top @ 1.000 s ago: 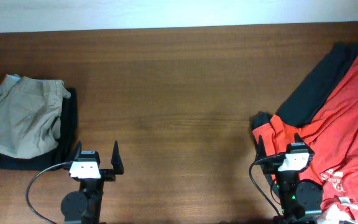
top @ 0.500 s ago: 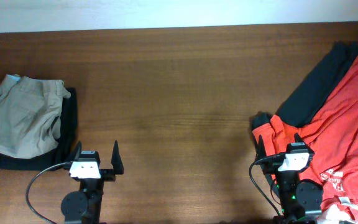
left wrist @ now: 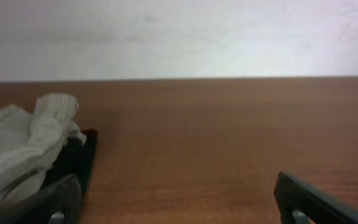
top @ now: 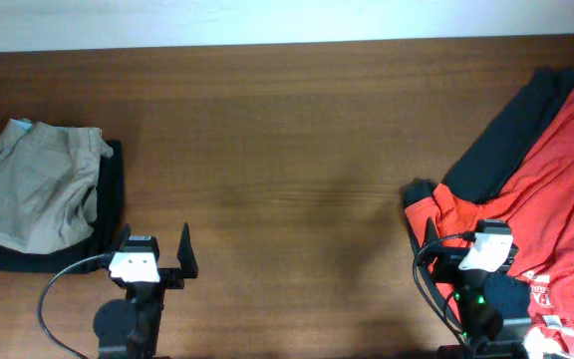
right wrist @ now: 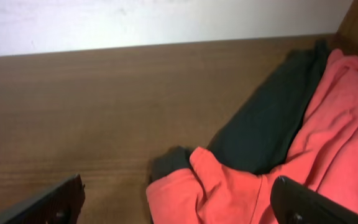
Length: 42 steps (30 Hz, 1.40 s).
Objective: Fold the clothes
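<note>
The orange-red T-shirt (top: 556, 189) lies crumpled at the right edge of the table, partly over a black garment (top: 506, 150). A bit of its white lettering (top: 538, 289) shows near the right arm. My right gripper (top: 466, 237) is open and empty, high over the shirt's near-left corner. In the right wrist view the shirt (right wrist: 340, 124) lies ahead between the spread fingers (right wrist: 185, 208). My left gripper (top: 154, 249) is open and empty at the front left, far from the shirt; its fingers (left wrist: 182, 205) frame bare wood.
A beige khaki garment (top: 33, 189) lies on a black garment (top: 113, 199) at the left edge, also in the left wrist view (left wrist: 23, 143). A bit of white cloth (top: 551, 324) shows at the front right. Brown wood table (top: 287, 150) spans the middle.
My right arm has shifted a little to the right and toward the front edge. My left arm has barely moved. Both grippers stay open.
</note>
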Tool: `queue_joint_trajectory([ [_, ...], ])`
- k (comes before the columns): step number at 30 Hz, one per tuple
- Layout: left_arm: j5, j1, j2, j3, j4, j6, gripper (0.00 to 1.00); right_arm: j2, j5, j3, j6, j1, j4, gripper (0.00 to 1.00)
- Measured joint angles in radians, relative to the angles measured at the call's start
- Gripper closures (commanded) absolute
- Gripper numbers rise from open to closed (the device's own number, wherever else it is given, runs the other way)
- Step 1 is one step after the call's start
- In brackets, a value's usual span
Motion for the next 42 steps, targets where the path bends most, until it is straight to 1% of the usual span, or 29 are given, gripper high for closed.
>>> queue_joint_trajectory([
  [2, 0.0, 0.0, 0.13, 0.064, -0.005, 0.0, 0.01, 0.199, 0.004, 0.131, 0.009, -0.001, -0.082, 0.01],
  [3, 0.001, 0.0, 0.24, 0.12, -0.007, 0.0, 0.01, 0.333, 0.004, 0.217, 0.01, -0.001, -0.103, 0.01],
  [4, 0.001, 0.0, 0.32, 0.166, -0.014, 0.0, 0.01, 0.405, 0.003, 0.27, 0.011, -0.001, -0.144, 0.01],
  [5, 0.001, 0.0, 0.42, 0.237, -0.041, 0.0, 0.01, 0.541, -0.002, 0.363, 0.013, -0.002, -0.177, 0.01],
  [6, 0.0, 0.0, 0.517, 0.31, -0.067, 0.0, 0.01, 0.625, -0.005, 0.418, 0.013, -0.002, -0.21, 0.01],
  [7, 0.0, 0.0, 0.588, 0.372, -0.14, 0.0, 0.01, 0.705, -0.009, 0.474, 0.012, -0.002, -0.261, 0.01],
  [8, 0.001, 0.0, 0.748, 0.5, -0.207, 0.0, 0.01, 0.879, -0.011, 0.563, 0.013, -0.002, -0.282, 0.01],
  [9, 0.001, 0.0, 0.771, 0.521, -0.254, 0.0, 0.01, 0.934, -0.012, 0.575, 0.012, -0.003, -0.282, 0.09],
  [10, 0.003, -0.001, 0.882, 0.623, -0.321, 0.0, 0.01, 0.984, 0.0, 0.579, 0.041, -0.029, -0.282, 0.16],
  [11, 0.003, -0.001, 0.948, 0.665, -0.315, 0.0, 0.01, 1.03, 0.009, 0.582, 0.064, -0.06, -0.279, 0.22],
  [14, 0.003, -0.001, 0.985, 0.674, -0.322, 0.0, 0.01, 1.209, 0.026, 0.585, 0.139, -0.164, -0.28, 0.25],
  [15, 0.003, -0.001, 0.985, 0.674, -0.322, 0.0, 0.01, 1.272, 0.023, 0.586, 0.151, -0.171, -0.278, 0.28],
  [16, 0.003, -0.001, 0.985, 0.674, -0.322, 0.0, 0.01, 1.297, 0.018, 0.586, 0.157, -0.171, -0.279, 0.3],
  [17, 0.003, -0.001, 0.985, 0.674, -0.322, 0.0, 0.01, 1.323, 0.012, 0.586, 0.161, -0.172, -0.277, 0.38],
  [18, 0.003, -0.001, 0.985, 0.674, -0.322, 0.0, 0.01, 1.35, 0.006, 0.586, 0.163, -0.172, -0.271, 0.54],
  [19, 0.003, -0.001, 0.985, 0.674, -0.322, 0.0, 0.01, 1.397, -0.002, 0.586, 0.168, -0.172, -0.266, 0.73],
  [20, 0.003, -0.001, 0.985, 0.674, -0.322, 0.0, 0.01, 1.427, -0.005, 0.586, 0.164, -0.172, -0.263, 0.9],
  [21, 0.003, -0.001, 0.985, 0.674, -0.322, 0.0, 0.01, 1.432, -0.004, 0.586, 0.167, -0.172, -0.263, 0.96],
  [25, 0.003, -0.001, 0.985, 0.674, -0.322, 0.0, 0.01, 1.431, 0.007, 0.594, 0.169, -0.174, -0.272, 0.96],
  [28, 0.003, -0.001, 0.985, 0.674, -0.322, 0.0, 0.01, 1.404, 0.038, 0.673, 0.168, -0.174, -0.371, 0.96],
  [30, 0.003, -0.001, 0.985, 0.674, -0.322, 0.0, 0.01, 1.361, 0.053, 0.853, 0.167, -0.174, -0.504, 0.96],
  [32, 0.003, -0.001, 0.985, 0.674, -0.321, 0.0, 0.01, 1.329, 0.056, 1.02, 0.166, -0.174, -0.599, 0.93],
  [33, 0.003, -0.001, 0.985, 0.674, -0.321, 0.0, 0.01, 1.315, 0.057, 1.066, 0.165, -0.174, -0.624, 0.93],
  [36, 0.003, -0.001, 0.985, 0.674, -0.32, 0.0, 0.01, 1.308, 0.059, 1.087, 0.165, -0.174, -0.673, 0.93],
  [40, 0.003, -0.001, 0.985, 0.674, -0.32, 0.0, 0.01, 1.308, 0.059, 1.087, 0.164, -0.174, -0.687, 0.92],
  [41, 0.003, -0.001, 0.985, 0.674, -0.32, 0.0, 0.01, 1.308, 0.055, 1.087, 0.161, -0.174, -0.687, 0.83],
  [42, 0.003, -0.001, 0.985, 0.674, -0.32, 0.0, 0.01, 1.308, 0.039, 1.087, 0.138, -0.174, -0.687, 0.83],
])
